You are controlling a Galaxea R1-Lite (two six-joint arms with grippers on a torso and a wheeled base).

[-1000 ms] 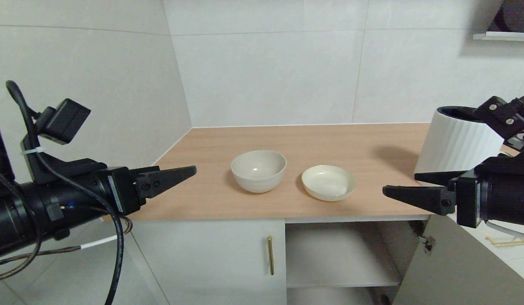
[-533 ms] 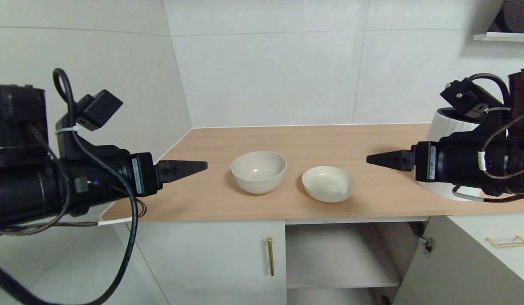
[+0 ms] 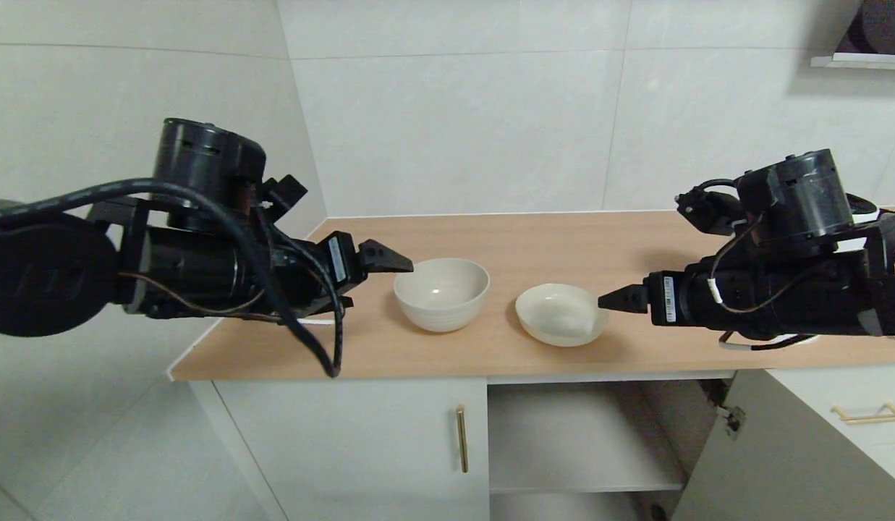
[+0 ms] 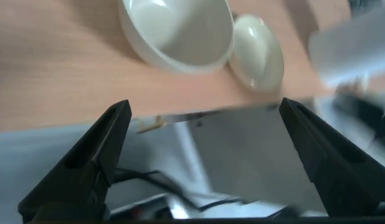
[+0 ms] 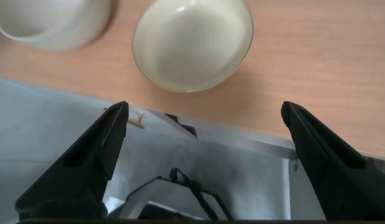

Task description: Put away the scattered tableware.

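1. There's the deep cream ceramic bowl (image 3: 441, 293), midway along the wooden countertop (image 3: 534, 242) near its front edge, with the shallow cream dish (image 3: 561, 312) just beside it.
2. The left gripper (image 3: 389, 259), fingers spread wide, hovers by the bowl's rim.
3. The right gripper (image 3: 612, 299), also spread, hangs close by the dish.

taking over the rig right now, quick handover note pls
Left pincer: open, empty, beside the deep off-white round bowl, on its left.
Right pincer: open, empty, close to the right rim of the shallow cream round bowl; contact unclear.
Both bowls stand upright, side by side and apart, on the wooden countertop, above the open white cabinet shelf.
Done: nothing put away yet.
Left: grasp each bowl and stow it, probably on that shelf.
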